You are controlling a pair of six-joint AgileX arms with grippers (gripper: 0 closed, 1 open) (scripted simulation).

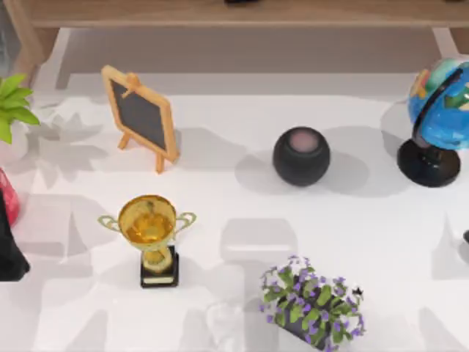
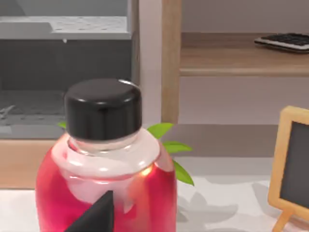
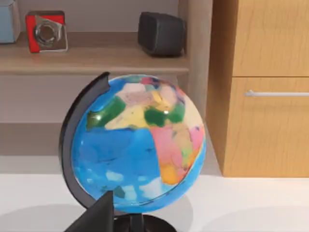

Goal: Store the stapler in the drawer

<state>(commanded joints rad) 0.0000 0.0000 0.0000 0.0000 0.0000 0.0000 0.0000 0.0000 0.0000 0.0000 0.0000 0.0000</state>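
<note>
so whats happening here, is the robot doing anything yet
Nothing is being handled. The white table holds a gold trophy on a black base, a small wooden-framed chalkboard easel, a round black speaker, a blue globe on a black stand and a purple-flowered plant. The left wrist view faces a red bottle with a black cap; the right wrist view faces the globe beside a wooden drawer with a metal handle.

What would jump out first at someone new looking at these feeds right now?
Probably the blue globe, standing at the table's right edge in front of a wooden cabinet with a drawer handle. Next, the gold trophy at front left and the red bottle with a black cap at the far left edge, with the small chalkboard easel behind the trophy.
</note>
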